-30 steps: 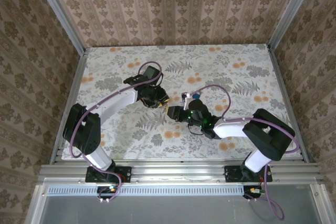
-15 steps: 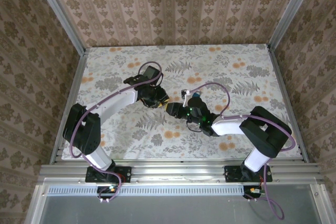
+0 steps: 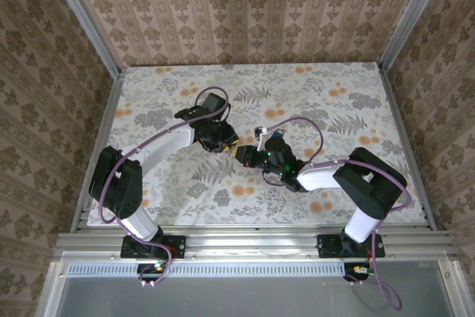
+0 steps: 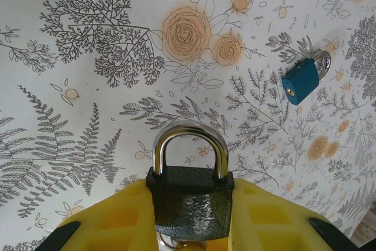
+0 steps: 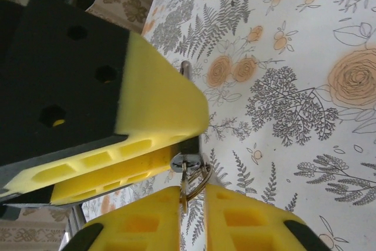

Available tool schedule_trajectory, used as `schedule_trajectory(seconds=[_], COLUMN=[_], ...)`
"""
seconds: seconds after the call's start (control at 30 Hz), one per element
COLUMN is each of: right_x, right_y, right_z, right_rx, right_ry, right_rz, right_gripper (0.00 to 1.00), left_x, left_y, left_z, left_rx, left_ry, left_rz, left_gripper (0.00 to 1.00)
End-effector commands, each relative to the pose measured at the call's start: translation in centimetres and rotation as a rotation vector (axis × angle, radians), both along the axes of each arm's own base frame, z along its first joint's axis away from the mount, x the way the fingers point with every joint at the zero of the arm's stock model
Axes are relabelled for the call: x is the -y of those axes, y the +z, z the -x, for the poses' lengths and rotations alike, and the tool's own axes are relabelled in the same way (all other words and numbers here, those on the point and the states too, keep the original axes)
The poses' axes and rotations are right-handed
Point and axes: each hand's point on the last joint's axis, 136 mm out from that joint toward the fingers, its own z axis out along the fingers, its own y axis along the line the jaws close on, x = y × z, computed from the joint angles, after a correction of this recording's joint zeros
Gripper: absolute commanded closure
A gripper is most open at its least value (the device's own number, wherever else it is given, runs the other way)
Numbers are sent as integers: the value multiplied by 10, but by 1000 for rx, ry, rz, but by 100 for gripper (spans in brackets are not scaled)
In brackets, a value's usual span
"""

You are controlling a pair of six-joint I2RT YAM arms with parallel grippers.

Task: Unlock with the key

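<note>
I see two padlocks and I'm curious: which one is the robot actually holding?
The dark grey padlock, clamped in the left claw. The blue padlock lies loose on the table, apart from it.

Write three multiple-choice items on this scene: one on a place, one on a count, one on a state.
1. Where is the blue padlock?
A. in the left gripper
B. hooked on the dark padlock
C. lying on the table

2. How many padlocks are there?
A. one
B. two
C. three

3. How is the dark padlock's shackle?
A. closed
B. swung open
C. taken out

Answers:
1 C: the blue padlock lies on the table, apart from the yellow fingers.
2 B: the left wrist view shows the blue one and the dark padlock.
3 A: both legs of the shackle sit in the body.
</note>
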Motion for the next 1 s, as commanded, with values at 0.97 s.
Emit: schedule_trajectory(seconds=[0.97], right_x=[-3], right_y=[31], right_z=[-18], right_rx=[40], right_ry=[6], right_rz=[-131], right_gripper=[100], left_x=[12], left_y=[31], left_z=[-4], left_rx=[105], left_ry=[-31], left_rz=[153], left_gripper=[83])
